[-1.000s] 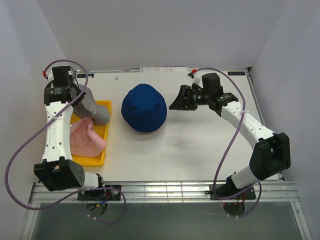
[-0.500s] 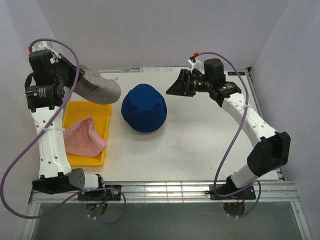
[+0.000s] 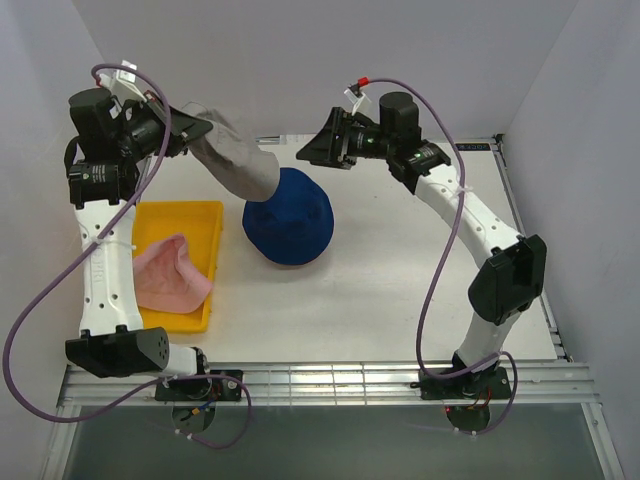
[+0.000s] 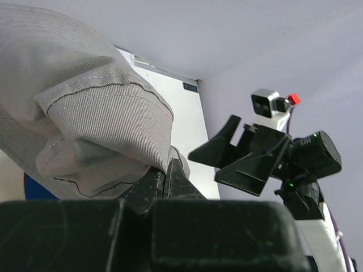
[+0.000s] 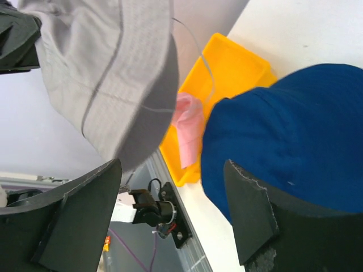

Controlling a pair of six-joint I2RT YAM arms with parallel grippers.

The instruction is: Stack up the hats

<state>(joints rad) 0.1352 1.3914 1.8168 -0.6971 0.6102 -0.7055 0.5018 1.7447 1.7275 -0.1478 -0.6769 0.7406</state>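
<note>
Over the navy hat's (image 3: 288,217) far-left edge hangs the grey hat (image 3: 238,160), which we should centre above that crown before lowering, our left gripper (image 3: 192,128) clamped on its brim, our right gripper (image 3: 312,151) spread empty beyond the navy hat.

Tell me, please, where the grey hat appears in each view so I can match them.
Top external: the grey hat is upper left of centre, hanging from the left pincer.
Left wrist: it fills the upper left.
Right wrist: it fills the upper left.
Shared landmark: the navy hat, central from above, a blue sliver lower left on the left wrist, right half on the right wrist.
</note>
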